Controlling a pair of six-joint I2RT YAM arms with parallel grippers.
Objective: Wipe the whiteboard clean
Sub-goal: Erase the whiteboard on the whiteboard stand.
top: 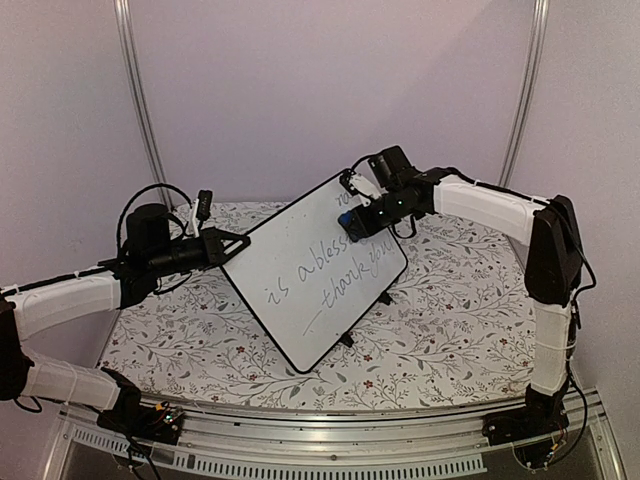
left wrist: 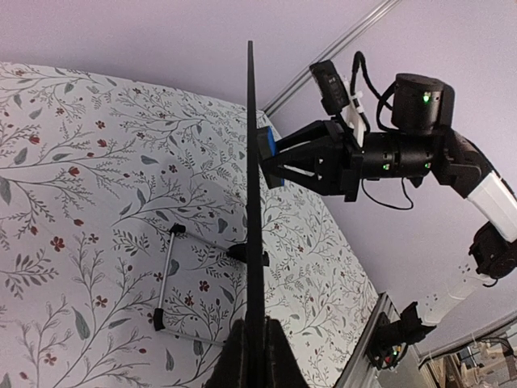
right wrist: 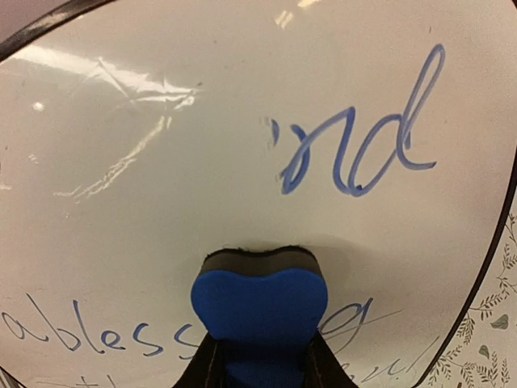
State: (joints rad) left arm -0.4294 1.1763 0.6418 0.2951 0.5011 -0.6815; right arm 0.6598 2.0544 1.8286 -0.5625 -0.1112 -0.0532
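whiteboard [top: 315,270] clamped by its left edge between the fingers of the left gripper [top: 235,243], jaws closed hard on the thin black frame. in the left wrist view, seen edge-on as a dark line running straight up from between the fingers [left wrist: 275,360]. tilted in the top view, one rounded corner up by the right gripper [top: 352,222], the opposite corner low toward the near side of the table [top: 450,320]. small black feet [top: 345,340] showing along the lower right edge.

right fingers narrow, gripping a blue eraser [right wrist: 258,303] by its sides, blue block bulging out just past the fingertips. dark felt face of the eraser pressed flat on the white surface, near the board's upper corner.

blue writing [right wrist: 363,137] on the board just beyond the eraser and to its right, loose strokes like "nd". more letters, "abless", left of the right fingers and level with them, running under the eraser. further lines below, partly cut off. up and left of the eraser, bare glossy white with streaks of glare.

behind the board, left of the left fingers, a thin metal stand [left wrist: 166,283] attached to the back of the board.
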